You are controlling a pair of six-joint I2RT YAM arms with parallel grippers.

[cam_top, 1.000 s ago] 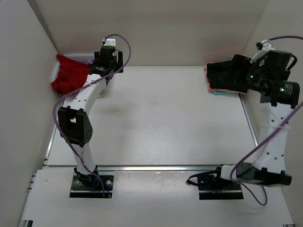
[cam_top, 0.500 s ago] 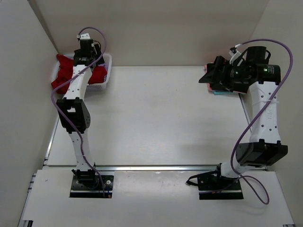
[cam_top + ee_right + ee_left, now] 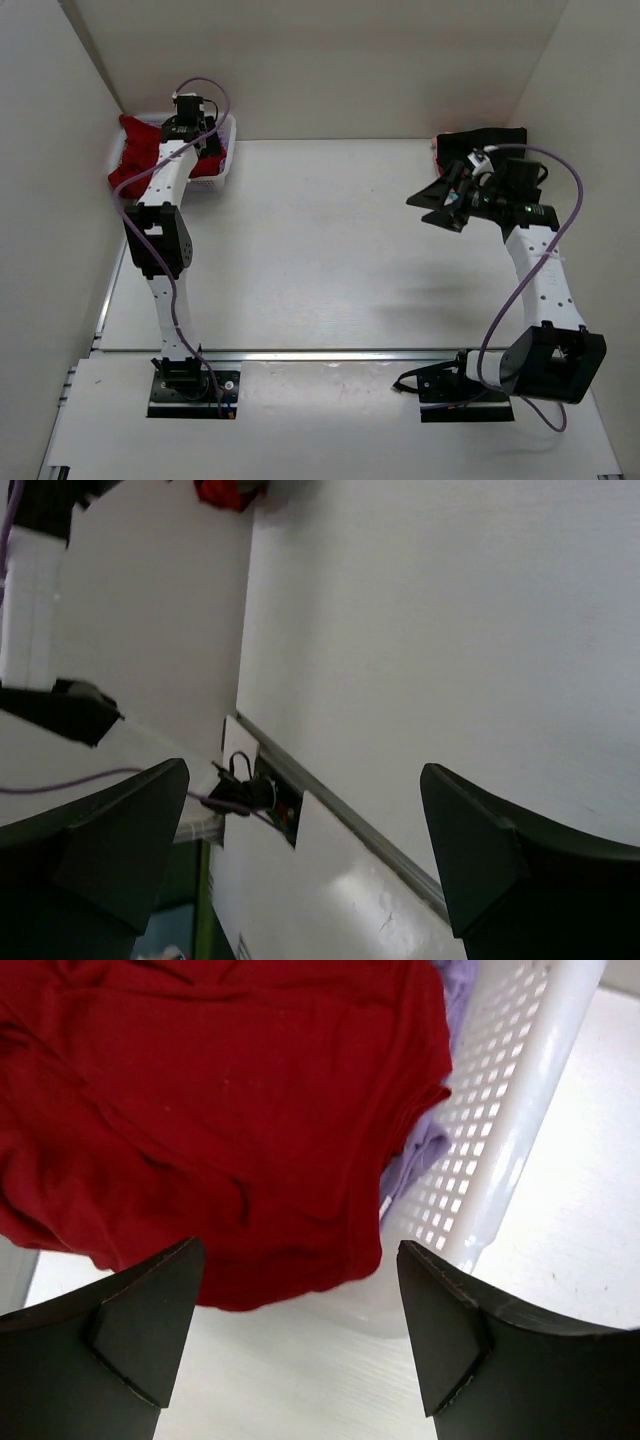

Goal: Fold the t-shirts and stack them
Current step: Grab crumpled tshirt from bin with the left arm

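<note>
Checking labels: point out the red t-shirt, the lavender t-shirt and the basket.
red t-shirt [image 3: 200, 1110], left wrist view, middle of the cloth
lavender t-shirt [image 3: 412, 1160], left wrist view, fold beside the red cloth
basket [image 3: 495, 1080], left wrist view, lattice side wall

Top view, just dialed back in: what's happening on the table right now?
The left gripper hangs open above the deep red t-shirt, which spills over the rim of the white basket at the far left corner. A lavender t-shirt lies under the red one. The right gripper is open and empty over the bare table, near the black t-shirt at the far right corner. Neither holds anything, and no shirt is spread out for folding.
</note>
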